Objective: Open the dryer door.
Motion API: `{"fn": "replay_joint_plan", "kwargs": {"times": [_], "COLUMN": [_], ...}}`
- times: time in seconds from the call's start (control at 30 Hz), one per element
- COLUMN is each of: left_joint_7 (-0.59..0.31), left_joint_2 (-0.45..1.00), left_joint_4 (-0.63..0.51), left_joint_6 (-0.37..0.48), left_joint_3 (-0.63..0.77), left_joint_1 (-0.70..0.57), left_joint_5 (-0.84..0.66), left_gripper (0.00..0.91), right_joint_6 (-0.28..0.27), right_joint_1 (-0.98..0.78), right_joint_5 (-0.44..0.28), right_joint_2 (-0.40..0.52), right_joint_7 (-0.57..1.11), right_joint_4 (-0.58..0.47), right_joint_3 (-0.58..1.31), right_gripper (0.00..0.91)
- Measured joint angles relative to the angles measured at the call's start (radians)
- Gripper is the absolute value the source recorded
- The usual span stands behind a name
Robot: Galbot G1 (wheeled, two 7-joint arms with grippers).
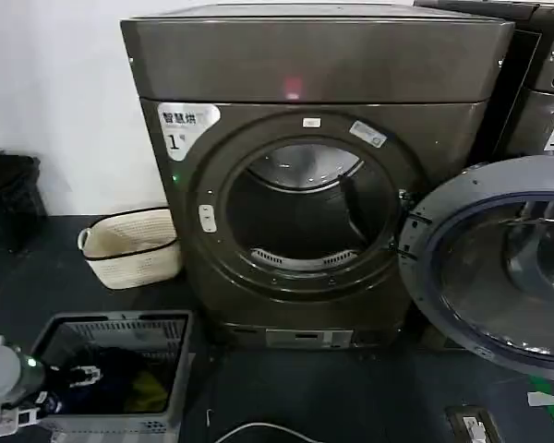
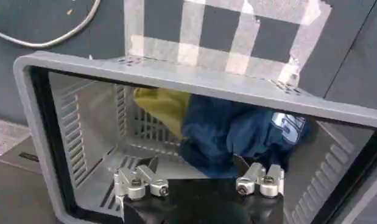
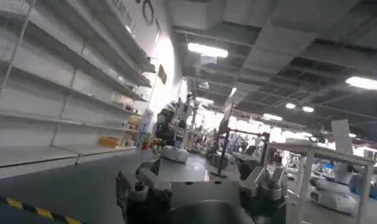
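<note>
Robot test hall: dryer [image 1: 305,175], shelving [image 3: 60,91] (bare), other robots [image 3: 343,182].

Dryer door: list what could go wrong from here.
1. The dryer door already stands swung wide to the right of the dryer; any arm sweep on that side could knock it and strain its hinge.
2. The left hand hangs open over the grey basket of clothes; dropping lower, it might snag fabric or hit the rim.
3. A white cable lies on the floor before the dryer and could catch.
</note>
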Motion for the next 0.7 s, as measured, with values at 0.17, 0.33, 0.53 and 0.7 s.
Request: {"fn": "replay_joint_plan", "kwargs": {"times": [0.17, 0.33, 0.53, 0.7], "left_joint_7": [0.000, 0.000, 0.000, 0.001], "left_joint_2": [0.000, 0.000, -0.002, -0.001], "left_joint_4": [0.003, 0.004, 0.006, 0.009], "left_joint_6": [0.000, 0.001, 0.001, 0.001], "left_joint_3": [0.010, 0.016, 0.018, 0.017], "left_joint_1": [-0.007, -0.013, -0.014, -0.013], "left_joint_5": [-0.007, -0.013, -0.019, -0.020], "left_gripper": [0.907, 0.907, 0.907, 0.907], "right_joint_6": [0.006, 0.011, 0.013, 0.015], "right_joint_1": [0.004, 0.005, 0.008, 0.008], "right_joint_5": [-0.019, -0.022, -0.022, -0.023], "right_joint_2": [0.004, 0.007, 0.012, 0.012], "right_joint_7": [0.002, 0.000, -0.002, -0.004], "right_joint_4": [-0.010, -0.016, -0.015, -0.015], "right_joint_3": [0.000, -0.001, -0.007, -0.007], "right_gripper": [0.907, 0.907, 0.907, 0.907]}}
